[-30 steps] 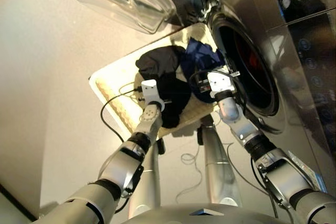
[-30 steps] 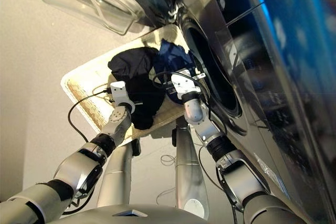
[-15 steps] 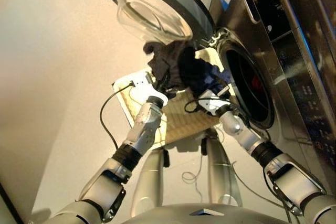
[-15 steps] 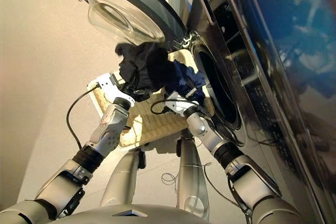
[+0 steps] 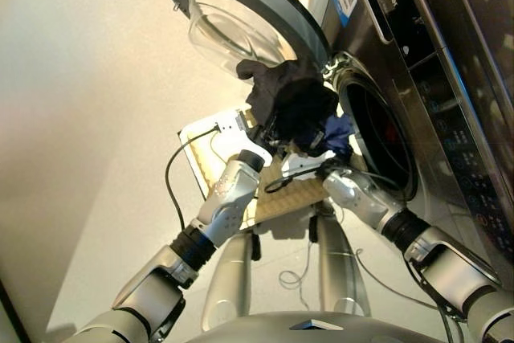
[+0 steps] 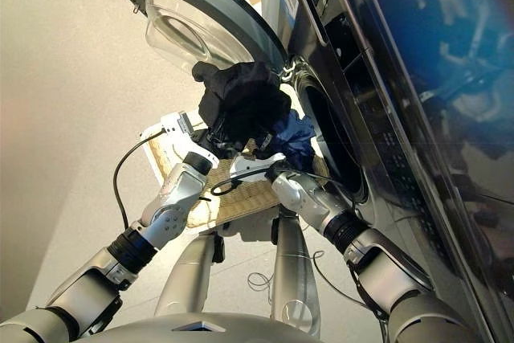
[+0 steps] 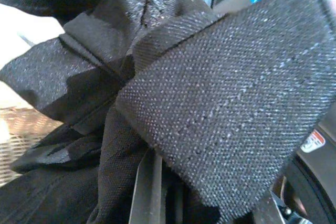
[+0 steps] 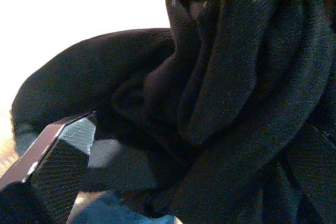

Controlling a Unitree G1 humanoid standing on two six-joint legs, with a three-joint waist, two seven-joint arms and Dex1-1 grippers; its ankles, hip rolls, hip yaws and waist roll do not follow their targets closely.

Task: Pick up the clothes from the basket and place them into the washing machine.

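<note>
**Two arms lift dark clothes toward the open washer**

The left gripper is buried in a bunched black fabric garment; its fingers are partly hidden by cloth, so whether they pinch it cannot be told, though the bundle hangs from that spot, clear of the basket. The right gripper sits just under and beside the same bundle, against a crumpled navy blue garment; one dark textured finger shows in its wrist view, but the grip itself is not visible. Holding the load high and close to the porthole looks meant to clear the drum's lip before pushing the clothes in.

Below the grippers lies the shallow cream-beige woven basket, largely bare where it shows. To the right stands the dark grey steel washing machine, its round opening dark, with something red inside. The clear glass bowl door is swung open above and behind the bundle; its hinge side sits near the cloth and could snag it. Black cables loop off the left wrist.
</note>
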